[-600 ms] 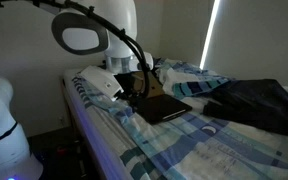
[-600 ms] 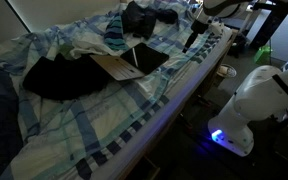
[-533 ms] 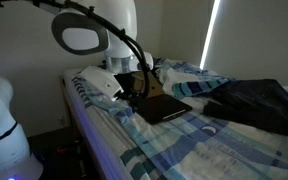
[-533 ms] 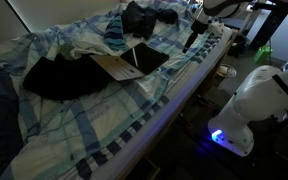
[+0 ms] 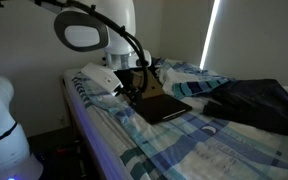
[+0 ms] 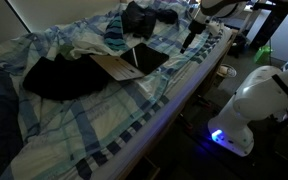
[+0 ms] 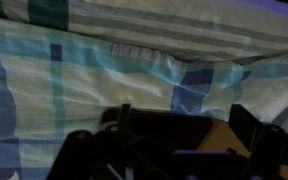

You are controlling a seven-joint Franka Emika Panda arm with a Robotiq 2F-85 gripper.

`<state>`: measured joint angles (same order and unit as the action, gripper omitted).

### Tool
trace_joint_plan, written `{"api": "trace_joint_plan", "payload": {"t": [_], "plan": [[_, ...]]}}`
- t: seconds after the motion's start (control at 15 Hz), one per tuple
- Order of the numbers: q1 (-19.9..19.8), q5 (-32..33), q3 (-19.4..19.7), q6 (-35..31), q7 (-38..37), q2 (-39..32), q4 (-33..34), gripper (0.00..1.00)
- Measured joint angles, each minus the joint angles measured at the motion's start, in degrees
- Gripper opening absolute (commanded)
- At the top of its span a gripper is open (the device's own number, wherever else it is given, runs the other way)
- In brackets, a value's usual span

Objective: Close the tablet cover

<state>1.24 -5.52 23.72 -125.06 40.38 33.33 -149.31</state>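
Just beside my claw (image 5: 133, 93), the tablet (image 6: 145, 57) lies with its tan cover (image 6: 108, 67) folded open on the side away from it; I see the fingers (image 7: 79, 152) spread wide, gripping nothing.

Count on the bed: one tablet (image 6: 149, 57) with one open cover (image 6: 111, 67); one checked sheet (image 6: 94, 125); two dark cloth items, a large black garment (image 6: 56, 78) and a smaller bundle (image 6: 142, 18). One ring-shaped joint cover on my arm.
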Motion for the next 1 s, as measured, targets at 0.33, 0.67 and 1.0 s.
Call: {"api": "trace_joint_plan", "payload": {"t": [0.33,0.67,1.0], "plan": [[1.5,-2.9,-4.9,0.1,0.0,0.0,0.0,1.00],[5.1,-5.4,-8.7,0.1,0.0,0.0,0.0,1.00],[9.1,-7.5,-11.5,0.1,0.5,0.1,0.0,1.00]]}}
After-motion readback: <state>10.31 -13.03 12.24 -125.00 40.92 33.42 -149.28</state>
